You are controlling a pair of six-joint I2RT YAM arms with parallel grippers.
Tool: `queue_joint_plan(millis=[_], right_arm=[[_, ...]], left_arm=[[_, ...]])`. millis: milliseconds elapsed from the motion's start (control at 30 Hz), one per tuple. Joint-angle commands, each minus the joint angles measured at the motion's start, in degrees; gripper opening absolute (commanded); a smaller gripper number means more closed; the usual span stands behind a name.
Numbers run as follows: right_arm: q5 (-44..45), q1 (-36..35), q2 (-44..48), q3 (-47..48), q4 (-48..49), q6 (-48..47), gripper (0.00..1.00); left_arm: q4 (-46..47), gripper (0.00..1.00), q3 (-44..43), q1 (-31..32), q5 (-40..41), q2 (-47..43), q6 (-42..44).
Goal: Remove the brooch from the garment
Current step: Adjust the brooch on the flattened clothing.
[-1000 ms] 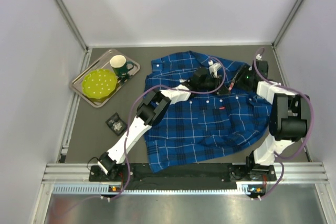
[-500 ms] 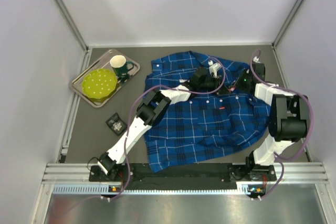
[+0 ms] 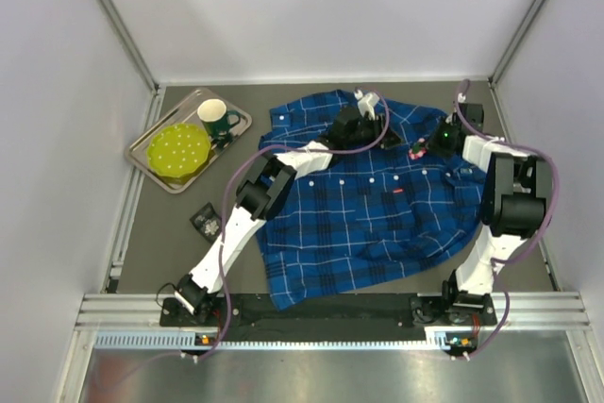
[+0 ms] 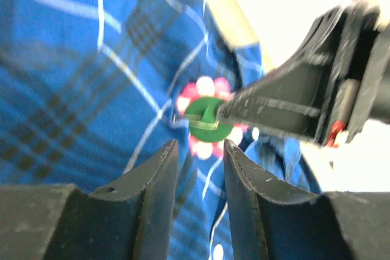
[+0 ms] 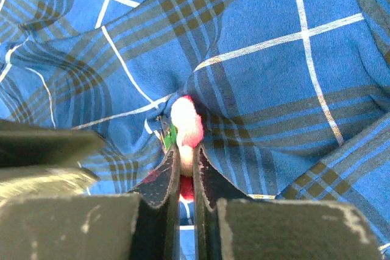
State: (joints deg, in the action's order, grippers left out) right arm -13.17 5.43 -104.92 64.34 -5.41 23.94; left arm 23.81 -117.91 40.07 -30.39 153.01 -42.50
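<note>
**Grey table [image 3: 170,252], brooch [image 3: 415,150] pinched but not yet free**

White walls [image 3: 311,16] box in the grey table on three sides. Spread over most of its middle and right is the one plaid shirt [image 3: 368,214], blue and navy, collar toward the far wall.

Two arms reach over it from the near edge. The left arm [image 3: 245,214] stretches up to the collar area, and the right arm [image 3: 510,214] bends in from the right side.

At far left sits one metal tray [image 3: 142,159], carrying one yellow-green dotted plate [image 3: 179,150] and one green mug [image 3: 215,118]. One small black item [image 3: 205,222] lies on the table just below the tray. I cannot tell what it is.

The single brooch, a flower with pink and white petals around a green centre, sits on the shirt's upper right, near the right shoulder. The right gripper [image 5: 184,150] is clenched on its edge, a petal squeezed between the fingers. The left gripper [image 4: 199,145] hangs near it with its fingers parted and nothing between them.

As I judge it, the grasp is made but the removal is not. The cloth puckers in toward the brooch, so it looks pinned on, and what is left is to work it free and lift it away.
</note>
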Motion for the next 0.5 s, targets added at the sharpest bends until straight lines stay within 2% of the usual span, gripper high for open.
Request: queue_joint_plan(millis=[0, 67, 100, 133, 167, 300, 400, 467], right_arm=[[-5.5, 1.0, -2.4, 4.4, -1.4, -4.5, 0.00], [-5.8, 1.0, -2.7, 5.8, -3.0, -5.5, 0.00], [-5.6, 1.1, -2.8, 6.2, -3.5, -5.7, 0.04], [-5.3, 1.1, -2.7, 6.5, -3.8, -5.8, 0.09], [-4.8, 1.1, -2.4, 6.4, -4.1, -5.5, 0.23], [-2.6, 1.0, -0.2, 4.0, -4.6, -4.4, 0.43], [-2.5, 0.9, 1.7, 1.7, -4.4, -3.5, 0.45], [-2.5, 0.7, 2.0, 1.1, -3.6, -2.8, 0.40]], left_arm=[[2.4, 0.41, -10.9, -0.3, 7.3, 3.2, -5.8], [2.4, 0.38, -11.3, -0.8, 8.4, 4.1, -6.8], [2.4, 0.38, -10.3, -1.0, 9.3, 4.5, -6.9], [2.4, 0.37, -9.6, -1.0, 9.5, 4.7, -6.8], [3.4, 0.36, -8.8, -1.0, 9.3, 4.7, -7.1], [6.3, 0.34, -6.1, -0.6, 6.7, 5.5, -8.2], [4.1, 0.34, -5.4, 0.0, 6.8, 5.0, -5.5], [4.6, 0.33, -4.1, 0.3, 7.3, 4.5, -5.5]])
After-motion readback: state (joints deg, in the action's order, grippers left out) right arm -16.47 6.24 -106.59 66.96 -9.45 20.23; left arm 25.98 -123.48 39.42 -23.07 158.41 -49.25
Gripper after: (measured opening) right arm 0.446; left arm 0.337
